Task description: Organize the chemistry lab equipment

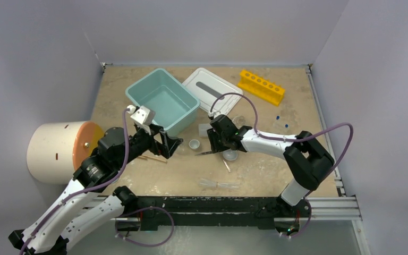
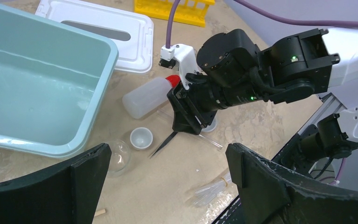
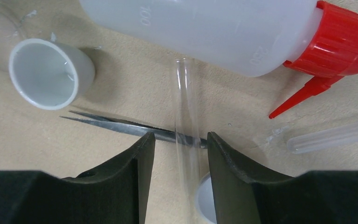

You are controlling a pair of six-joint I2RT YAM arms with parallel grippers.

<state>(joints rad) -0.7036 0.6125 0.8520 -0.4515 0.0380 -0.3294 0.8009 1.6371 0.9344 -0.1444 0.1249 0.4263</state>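
right wrist view: how does the right tool point(image 3: 181, 137) stand?
– roughly half open. the metal tweezers point(image 3: 116, 124) run across the gap between its fingertips, crossing a clear tube point(image 3: 185, 88) on the counter point(image 3: 121, 93), near a white bowl point(image 3: 46, 72) and the squeeze bottle point(image 3: 205, 32). whether they are gripped cannot be told.
– and the left tool point(image 2: 168, 151)?
– wide open, holding nothing, beside the teal tub point(image 2: 51, 93).

Clear plastic squeeze bottle w/ red nozzle point(image 3: 205, 32) is lying on its side on tabletop. Thin metal tweezers point(image 3: 121, 125) are lying just beside it, crossing a clear tube point(image 3: 185, 93). Tiny white round bowl point(image 3: 46, 72) is sitting upright nr tweezer tips. Wooden sticks point(image 1: 151, 158) are lying well to the left, tiny blue pieces point(image 1: 279, 117) far right.
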